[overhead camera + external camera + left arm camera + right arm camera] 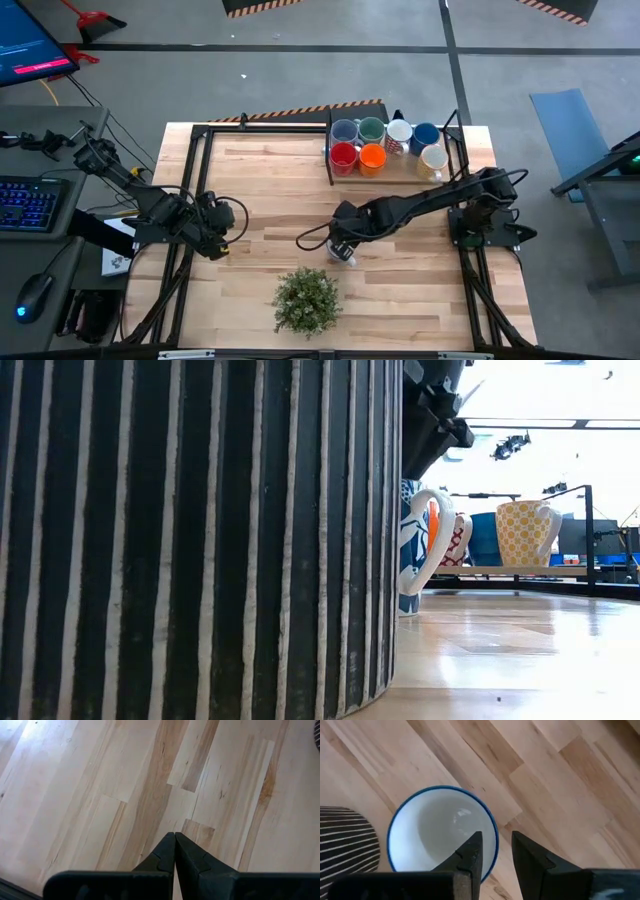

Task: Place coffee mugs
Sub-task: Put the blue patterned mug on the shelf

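High view first: the right arm stretches across the wooden tabletop (260,190) toward its middle, its right gripper (343,250) down over a white mug with blue pattern (347,257) that stands just behind the potted plant (306,300). From the right wrist view that mug (442,832) shows a blue rim and a white inside; one finger (470,852) sits inside the rim and the other outside it, so the jaws straddle the wall, partly open around it, and I can't tell if they actually pinch it. The plant's striped pot (345,840) is just beside the mug. Low view has that ribbed pot (190,530) filling most of the picture, with the blue-patterned mug (418,545) standing upright on the wood right behind it. Seven other mugs (388,145) sit clustered on a tray (332,165) at the far edge: lavender-blue, green, white with red pattern, blue, red, orange and cream. The left gripper (174,845) hangs over bare wood near the left edge, jaws closed on nothing.
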`<state>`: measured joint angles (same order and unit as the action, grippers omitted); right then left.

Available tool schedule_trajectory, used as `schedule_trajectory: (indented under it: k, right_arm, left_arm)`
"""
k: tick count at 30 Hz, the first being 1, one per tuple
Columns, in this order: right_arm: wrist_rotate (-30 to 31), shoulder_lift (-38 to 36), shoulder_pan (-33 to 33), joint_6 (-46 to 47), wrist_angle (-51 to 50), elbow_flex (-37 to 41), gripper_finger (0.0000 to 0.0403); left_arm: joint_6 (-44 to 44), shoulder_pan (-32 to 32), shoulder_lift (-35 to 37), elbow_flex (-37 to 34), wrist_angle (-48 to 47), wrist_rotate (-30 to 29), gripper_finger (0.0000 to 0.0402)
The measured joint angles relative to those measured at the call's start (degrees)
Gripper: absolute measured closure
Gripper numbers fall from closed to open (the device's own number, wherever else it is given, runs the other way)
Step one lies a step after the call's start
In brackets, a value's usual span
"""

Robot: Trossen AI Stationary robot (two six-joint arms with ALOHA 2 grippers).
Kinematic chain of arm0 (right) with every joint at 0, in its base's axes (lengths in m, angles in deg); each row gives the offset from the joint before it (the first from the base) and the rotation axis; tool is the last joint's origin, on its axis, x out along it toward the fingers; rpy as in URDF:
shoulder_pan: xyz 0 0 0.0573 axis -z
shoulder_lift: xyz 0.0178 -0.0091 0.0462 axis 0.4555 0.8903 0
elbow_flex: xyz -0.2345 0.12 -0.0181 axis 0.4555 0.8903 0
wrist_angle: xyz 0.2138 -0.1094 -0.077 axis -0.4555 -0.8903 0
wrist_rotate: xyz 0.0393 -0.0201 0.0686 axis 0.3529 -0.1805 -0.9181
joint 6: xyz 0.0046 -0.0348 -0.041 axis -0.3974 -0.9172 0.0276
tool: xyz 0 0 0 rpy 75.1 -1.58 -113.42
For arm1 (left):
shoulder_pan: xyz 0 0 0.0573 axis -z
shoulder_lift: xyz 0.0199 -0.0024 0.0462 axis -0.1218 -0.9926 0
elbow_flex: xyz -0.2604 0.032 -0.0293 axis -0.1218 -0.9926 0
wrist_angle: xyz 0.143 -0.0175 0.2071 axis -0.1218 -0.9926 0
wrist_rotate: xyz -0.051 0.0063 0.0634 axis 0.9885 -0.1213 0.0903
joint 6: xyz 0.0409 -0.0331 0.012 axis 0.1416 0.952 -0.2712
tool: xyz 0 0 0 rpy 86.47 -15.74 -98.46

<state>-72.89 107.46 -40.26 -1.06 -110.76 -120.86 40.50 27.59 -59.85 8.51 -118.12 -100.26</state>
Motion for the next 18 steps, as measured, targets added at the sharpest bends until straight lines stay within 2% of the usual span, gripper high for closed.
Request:
schedule_trajectory:
  k: [7,18]
  right_arm:
    - [-2.6,2.8,-0.2,-0.2,0.2,0.0,0.032]
    - [-2.8,6.8,-0.1,0.5,1.0,0.0,0.032]
  left_arm:
    - [0.0,0.0,0.0,0.0,0.0,0.0,0.0401]
    - [0.0,0.0,0.0,0.0,0.2,0.0,0.0401]
